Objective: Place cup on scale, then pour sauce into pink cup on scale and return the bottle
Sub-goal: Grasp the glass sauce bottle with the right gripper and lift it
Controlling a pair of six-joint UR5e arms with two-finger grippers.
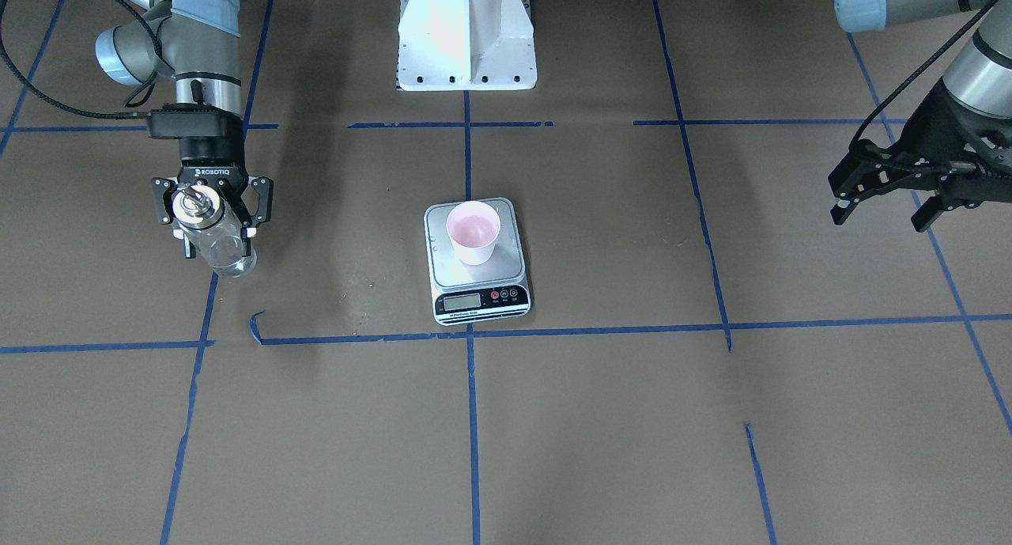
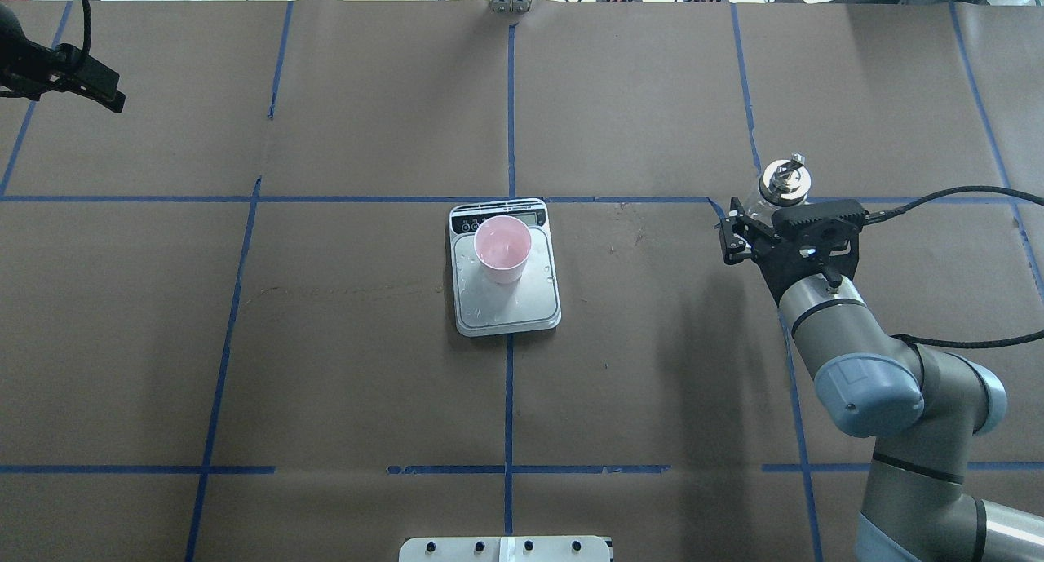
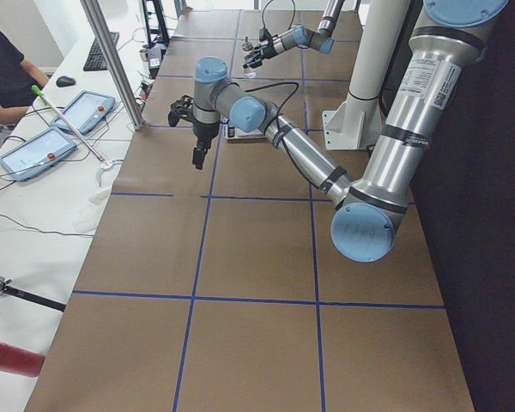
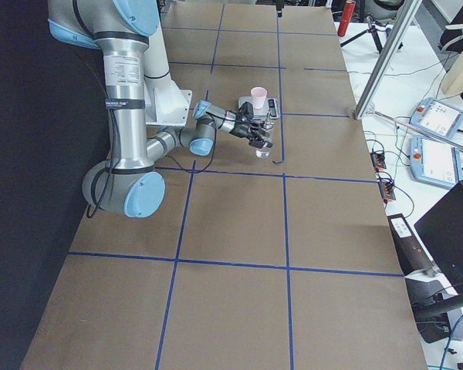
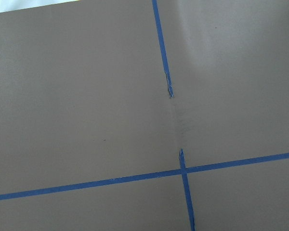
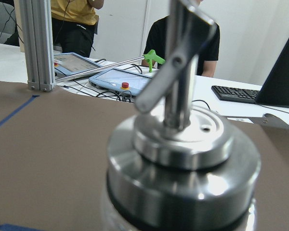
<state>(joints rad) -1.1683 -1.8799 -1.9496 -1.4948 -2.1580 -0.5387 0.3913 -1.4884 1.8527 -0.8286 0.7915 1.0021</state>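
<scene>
Where the bottle stands: upright in the right gripper, out on the robot's right side of the counter, well apart from the scale; whether its base touches the counter I cannot tell
Right gripper: closed on the glass body just under the silver cap; the spout points upward
Left gripper: spread wide with nothing in it; held off at the robot's left side, well apart from everything
Cup: upright on the steel platform of the scale, about its middle, mouth open to the top; that step looks done
Sauce: too clear to make out, in bottle or cup; a few pale specks lie on the platform near the cup, and what they are I cannot tell
How the bottle should handle: stiff, smooth glass, likely slippery if wet and breakable if dropped; probably much heavier than the cup
Where to hold: the round body, high up as now, so the tilt turns near the spout; not the cap or spout
Care with the cup: light and easily tipped, so the spout should stay clear of its rim
</scene>
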